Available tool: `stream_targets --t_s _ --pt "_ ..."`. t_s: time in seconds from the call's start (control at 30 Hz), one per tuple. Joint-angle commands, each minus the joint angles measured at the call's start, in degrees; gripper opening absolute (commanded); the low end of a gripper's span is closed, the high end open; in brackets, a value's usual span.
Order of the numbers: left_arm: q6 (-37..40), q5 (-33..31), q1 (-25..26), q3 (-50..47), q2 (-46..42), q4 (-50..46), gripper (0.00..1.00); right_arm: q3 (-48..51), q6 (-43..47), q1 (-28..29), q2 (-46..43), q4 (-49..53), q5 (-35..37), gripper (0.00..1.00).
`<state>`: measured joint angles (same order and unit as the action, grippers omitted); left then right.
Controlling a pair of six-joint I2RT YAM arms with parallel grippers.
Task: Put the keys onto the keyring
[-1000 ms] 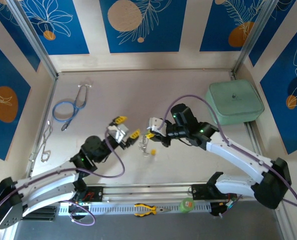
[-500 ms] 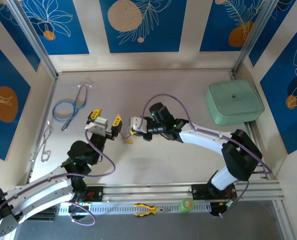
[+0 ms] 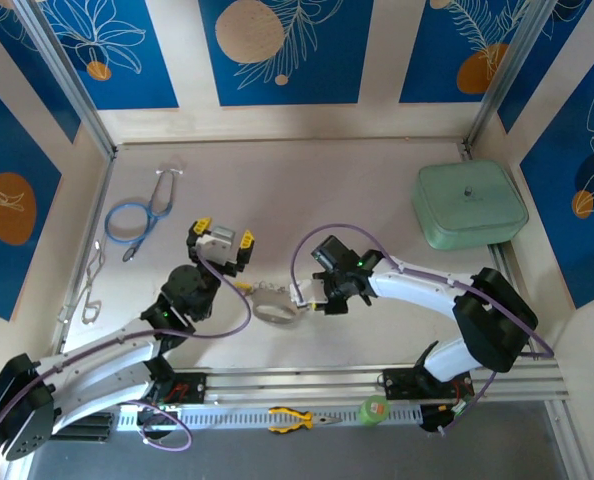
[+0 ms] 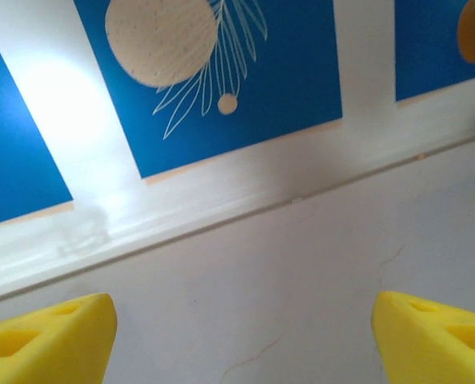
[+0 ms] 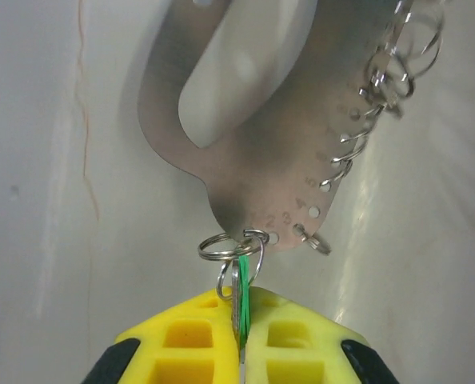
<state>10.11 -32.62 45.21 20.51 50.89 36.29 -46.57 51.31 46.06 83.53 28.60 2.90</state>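
The right pincer (image 5: 241, 328) is clamped on the green key (image 5: 243, 292), gripping it edge-on, its small ring (image 5: 220, 248) already linked to the end of the keyring (image 5: 253, 160), which hangs from it and is being lowered to the table (image 5: 37, 160). The wrist view shows that ring touching the strap. From above, this is too small to tell. The left pincer (image 3: 223, 233) gapes empty well above it, tilted up.
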Motion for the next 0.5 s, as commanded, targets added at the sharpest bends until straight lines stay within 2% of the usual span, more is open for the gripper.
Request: stream_targets --t_s 0.0,0.03,0.17,0.23,0.37,0.47 --pt "-4.18 2.80 -3.18 2.73 1.31 -3.73 0.85 0.93 0.13 -1.24 -1.54 9.06 5.56 0.19" --pt "-4.89 3.84 -4.30 3.16 1.82 -5.31 0.86 0.91 -0.59 -2.05 -2.17 9.99 5.68 0.24" --pt "-6.10 5.11 -8.58 4.29 4.37 -8.43 0.92 0.74 -4.35 -6.31 -5.61 9.90 4.54 0.29" --pt "-6.15 4.65 -10.63 4.89 5.89 -9.67 0.95 -0.03 -10.14 -9.88 -7.80 7.29 4.24 0.33" --pt "-4.71 3.31 -13.45 4.47 8.49 -8.85 0.97 -0.91 -32.00 -20.72 -12.32 -3.84 2.40 0.35" --pt "-3.94 2.05 -16.48 3.40 11.01 -7.59 0.97 2.60 -48.72 -30.44 -14.67 -14.04 -1.03 0.35"
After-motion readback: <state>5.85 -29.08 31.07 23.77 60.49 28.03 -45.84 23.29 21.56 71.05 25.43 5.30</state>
